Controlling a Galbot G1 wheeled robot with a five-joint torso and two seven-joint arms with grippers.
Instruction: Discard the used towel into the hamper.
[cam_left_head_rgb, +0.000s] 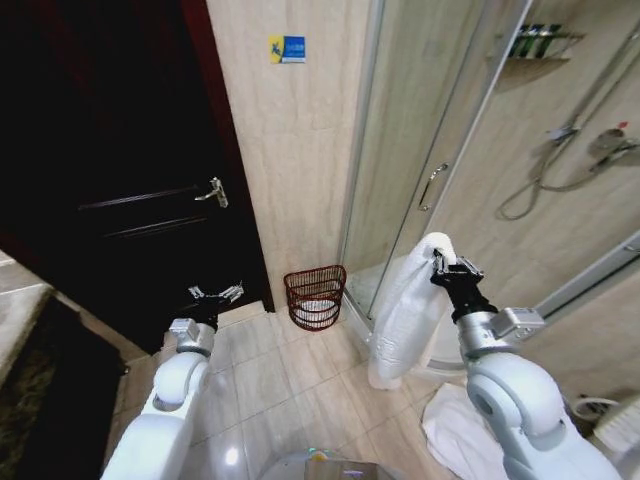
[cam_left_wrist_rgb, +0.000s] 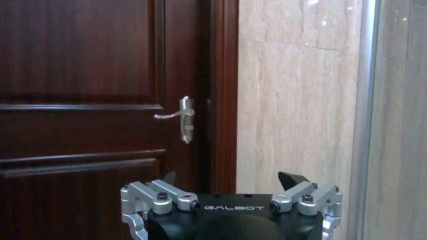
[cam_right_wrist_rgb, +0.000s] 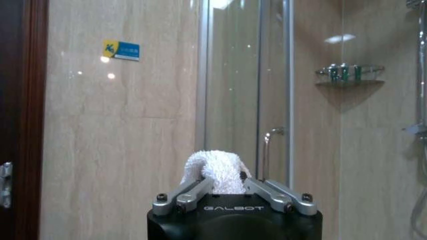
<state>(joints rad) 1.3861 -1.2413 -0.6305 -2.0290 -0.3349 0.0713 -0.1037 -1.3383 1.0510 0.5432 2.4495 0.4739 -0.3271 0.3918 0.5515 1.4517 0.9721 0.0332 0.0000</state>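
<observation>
Showing a tiled bathroom from the robot's head camera, largest things first
Door: a tall dark brown wooden door (cam_left_head_rgb: 120, 170) with a silver lever handle (cam_left_head_rgb: 212, 192) fills the left side
Shower: a glass-walled shower cubicle (cam_left_head_rgb: 420, 150) with a chrome frame stands at right, beside a beige tiled wall strip
Towel: a long white terry towel (cam_left_head_rgb: 405, 315) hangs down from the right gripper, its lower end reaching the floor tiles near the cubicle's base
Second cloth: a crumpled white cloth (cam_left_head_rgb: 455, 430) lies on the floor by the right arm
Hamper: a small round red-brown wire basket (cam_left_head_rgb: 315, 297), open at the top, stands on the floor against the beige wall between door and cubicle, well apart from the towel
Right gripper: the black right gripper (cam_left_head_rgb: 447, 263) is raised in front of the cubicle, fingers clamped on the towel's top fold
Left gripper: the black left gripper (cam_left_head_rgb: 218, 294) is held low before the door, fingers spread wide, holding nothing
</observation>
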